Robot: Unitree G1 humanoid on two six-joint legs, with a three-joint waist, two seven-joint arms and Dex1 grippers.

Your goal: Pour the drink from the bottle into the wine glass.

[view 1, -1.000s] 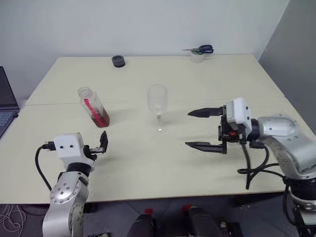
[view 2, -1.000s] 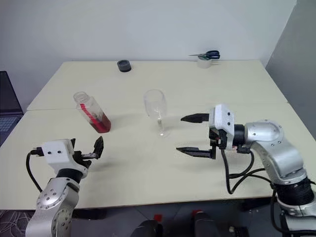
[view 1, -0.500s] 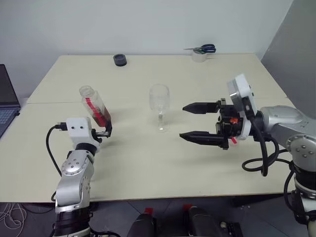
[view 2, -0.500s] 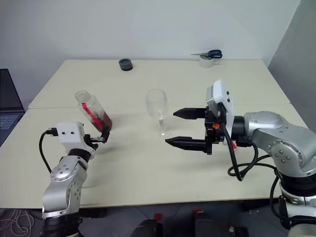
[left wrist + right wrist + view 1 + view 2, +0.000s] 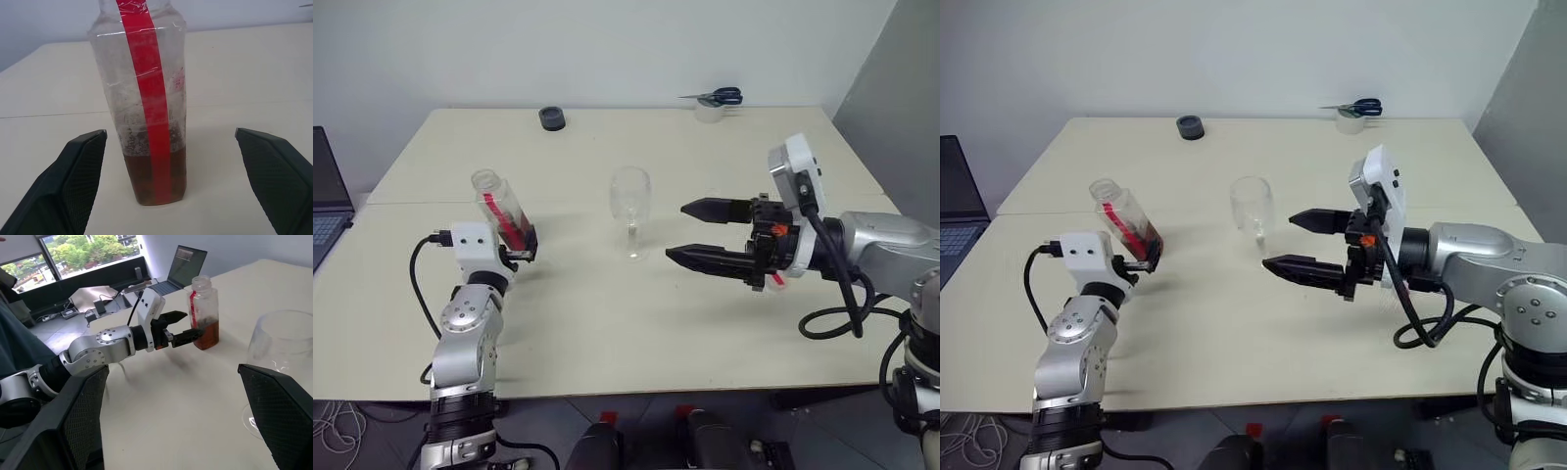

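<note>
Jaws, left gripper (image 5: 521,247): spread wide, empty, flanking bottle (image 5: 503,210) base. Jaws, right gripper (image 5: 693,233): wide, empty, beside wine glass (image 5: 629,211). Head views: bottle upright on counter (image 5: 724,157), uncapped neck upward; glass upright mid-counter. Left wrist view: drink (image 5: 155,174) fills bottle's bottom. Right wrist view: glass bowl near.

A cream table (image 5: 705,323) stands against a pale wall (image 5: 607,49), with windows (image 5: 73,254) opposite.

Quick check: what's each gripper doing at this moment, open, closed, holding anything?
Left gripper: open, fingers on either side of the bottle, not closed on it.
Right gripper: open, holding nothing, beside the wine glass.
</note>
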